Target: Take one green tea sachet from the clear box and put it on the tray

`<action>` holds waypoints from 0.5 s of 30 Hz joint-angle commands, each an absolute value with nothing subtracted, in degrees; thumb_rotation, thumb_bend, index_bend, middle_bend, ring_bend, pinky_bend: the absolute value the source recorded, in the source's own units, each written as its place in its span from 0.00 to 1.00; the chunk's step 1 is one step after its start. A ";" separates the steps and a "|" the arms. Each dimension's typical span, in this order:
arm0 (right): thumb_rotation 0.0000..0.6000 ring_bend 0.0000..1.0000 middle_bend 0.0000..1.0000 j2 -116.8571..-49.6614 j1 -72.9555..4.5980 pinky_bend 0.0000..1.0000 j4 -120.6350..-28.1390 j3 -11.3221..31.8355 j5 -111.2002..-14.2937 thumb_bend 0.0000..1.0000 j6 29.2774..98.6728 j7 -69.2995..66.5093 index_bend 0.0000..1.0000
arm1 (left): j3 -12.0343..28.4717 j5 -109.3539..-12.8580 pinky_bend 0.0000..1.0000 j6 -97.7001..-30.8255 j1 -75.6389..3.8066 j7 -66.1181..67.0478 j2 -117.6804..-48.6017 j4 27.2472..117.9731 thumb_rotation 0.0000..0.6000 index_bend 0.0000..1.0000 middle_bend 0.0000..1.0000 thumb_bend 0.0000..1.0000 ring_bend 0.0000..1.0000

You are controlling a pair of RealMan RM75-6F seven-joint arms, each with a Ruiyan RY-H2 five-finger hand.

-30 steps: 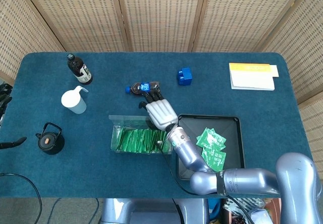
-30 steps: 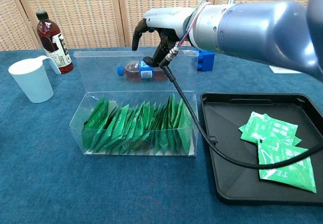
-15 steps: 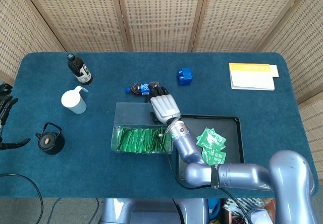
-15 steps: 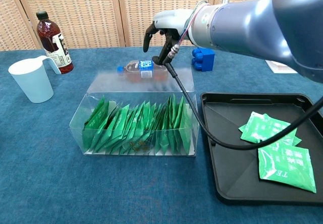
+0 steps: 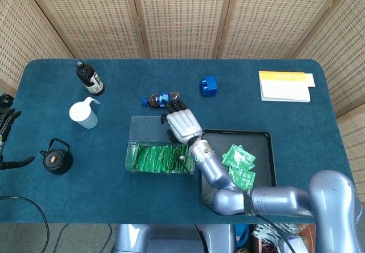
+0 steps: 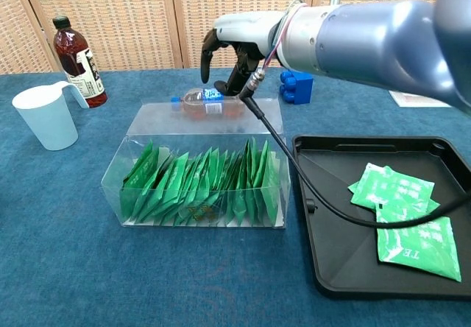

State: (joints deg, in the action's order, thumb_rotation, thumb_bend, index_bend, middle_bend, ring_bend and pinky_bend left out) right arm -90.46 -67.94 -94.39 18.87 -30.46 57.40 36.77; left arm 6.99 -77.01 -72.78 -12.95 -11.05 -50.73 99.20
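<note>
The clear box (image 5: 132, 148) (image 6: 114, 172) holds a row of several upright green tea sachets (image 5: 157, 156) (image 6: 206, 181). Its lid (image 5: 148, 129) (image 6: 169, 118) lies folded back flat behind it. My right hand (image 5: 182, 125) (image 6: 229, 47) hovers above the lid's right part, fingers bent downward and apart, holding nothing. To the right is the black tray (image 5: 260, 145) (image 6: 331, 165) with green sachets (image 5: 238, 157) (image 6: 391, 187) lying on it. My left hand (image 5: 5, 122) shows only at the far left edge of the head view, fingers spread, away from the box.
A small bottle (image 5: 159, 99) (image 6: 200, 99) lies just behind the lid. A brown bottle (image 5: 89, 77) (image 6: 73, 60) and white cup (image 5: 84, 113) (image 6: 45, 115) stand at the back left, a black teapot (image 5: 56, 157) at the left. A blue block (image 5: 209, 85) (image 6: 296, 88) and notepad (image 5: 284, 85) lie behind the tray.
The box lid has gone from standing upright to lying flat behind the box. My right hand has shifted slightly, still empty.
</note>
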 commanded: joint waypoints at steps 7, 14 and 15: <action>1.00 0.00 0.00 -88.75 -62.90 0.00 -98.62 11.11 -50.26 0.64 52.85 29.08 0.40 | 6.81 -77.03 0.00 -72.54 -13.19 -10.17 -50.99 99.34 1.00 0.00 0.00 0.12 0.00; 1.00 0.00 0.00 -89.07 -62.34 0.00 -97.15 8.38 -55.99 0.53 52.76 29.92 0.41 | 6.68 -77.05 0.00 -72.48 -13.29 -9.58 -51.18 99.50 1.00 0.00 0.00 0.12 0.00; 1.00 0.00 0.00 -88.96 -62.23 0.00 -96.89 8.08 -56.64 0.53 52.70 30.04 0.41 | 6.68 -77.03 0.00 -72.45 -13.32 -9.49 -51.20 99.52 1.00 0.00 0.00 0.12 0.00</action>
